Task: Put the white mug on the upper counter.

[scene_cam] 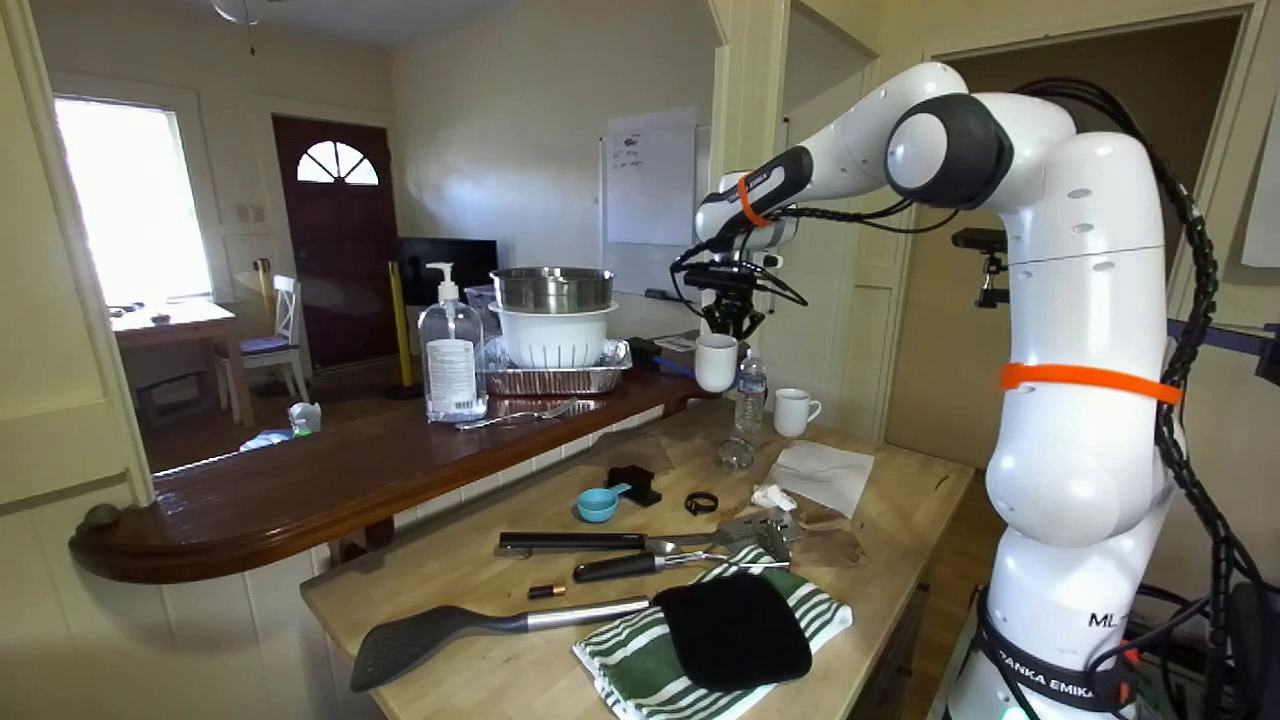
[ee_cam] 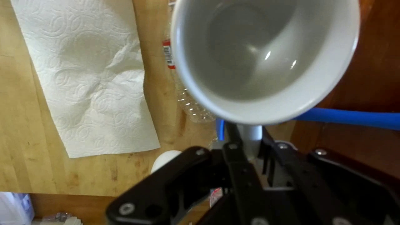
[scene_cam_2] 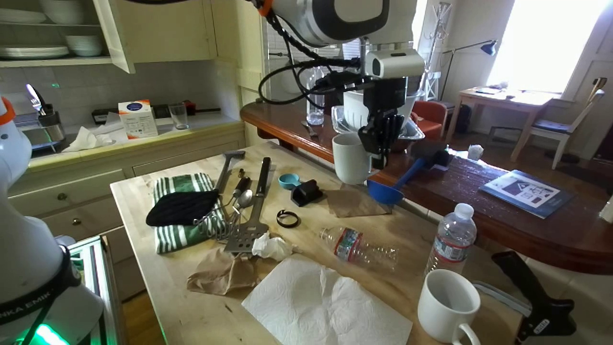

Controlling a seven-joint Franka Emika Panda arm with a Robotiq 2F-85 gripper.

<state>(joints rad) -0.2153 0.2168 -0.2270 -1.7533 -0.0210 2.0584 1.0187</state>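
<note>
The white mug (scene_cam: 716, 362) is in the air, upright, in both exterior views, also in an exterior view (scene_cam_2: 351, 158). My gripper (scene_cam_2: 378, 155) is shut on its handle, seen in the wrist view where the fingers (ee_cam: 250, 140) pinch it below the rim. The wrist view looks down into the mug (ee_cam: 265, 56), which looks bare inside. The upper counter (scene_cam: 300, 500) is dark reddish-brown wood; it shows right of the mug in the wrist view (ee_cam: 375, 78). The mug hangs near the counter's worktop-side edge, apart from it; exact overlap cannot be told.
A second white mug (scene_cam_2: 448, 306) stands on the tan worktop (scene_cam_2: 158, 306) beside an upright bottle (scene_cam_2: 450, 239). A blue ladle (scene_cam_2: 388, 191) reaches over the counter edge. The counter bears a booklet (scene_cam_2: 527, 191), stacked bowls on a foil tray (scene_cam: 555, 380) and a pump bottle (scene_cam: 452, 360).
</note>
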